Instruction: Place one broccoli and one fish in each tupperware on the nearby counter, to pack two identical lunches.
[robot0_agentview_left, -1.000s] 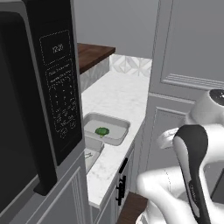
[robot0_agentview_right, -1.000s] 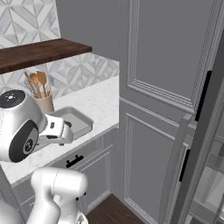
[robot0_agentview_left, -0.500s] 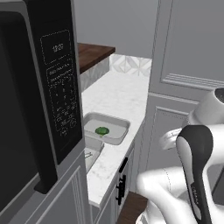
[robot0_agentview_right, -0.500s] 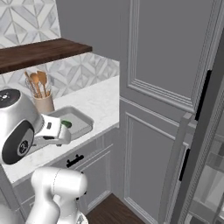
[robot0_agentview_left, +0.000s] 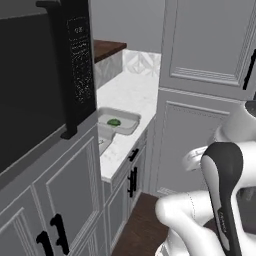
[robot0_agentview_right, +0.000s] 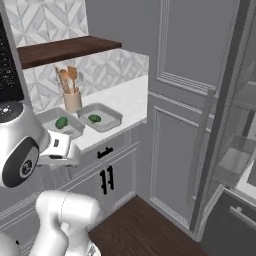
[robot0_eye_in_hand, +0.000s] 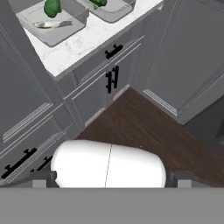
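Two light-grey tupperware trays sit side by side on the white counter (robot0_agentview_right: 127, 97). The left tupperware (robot0_agentview_right: 46, 118) holds a green broccoli (robot0_agentview_right: 61, 122); in the hand view this tupperware (robot0_eye_in_hand: 70, 33) also holds a silver fish (robot0_eye_in_hand: 54, 25) beside the broccoli (robot0_eye_in_hand: 52, 7). The right tupperware (robot0_agentview_right: 111, 120) holds a broccoli (robot0_agentview_right: 94, 118) alone. In the left base view that broccoli (robot0_agentview_left: 114, 121) lies in its tupperware (robot0_agentview_left: 131, 119). My gripper (robot0_eye_in_hand: 111, 179) hangs in front of the lower cabinets, back from the counter's edge, open with nothing between its fingertips (robot0_eye_in_hand: 43, 178).
A utensil holder (robot0_agentview_right: 72, 100) with wooden spoons stands behind the trays. A black microwave (robot0_agentview_left: 75, 70) juts out at the left. Tall grey cabinet doors (robot0_agentview_right: 185, 125) close off the right. Dark wooden floor (robot0_eye_in_hand: 144, 127) lies below.
Both base views have shifted, so the base has moved: the counter now sits further off and to the left. The hand has drawn back from over the trays, still open.
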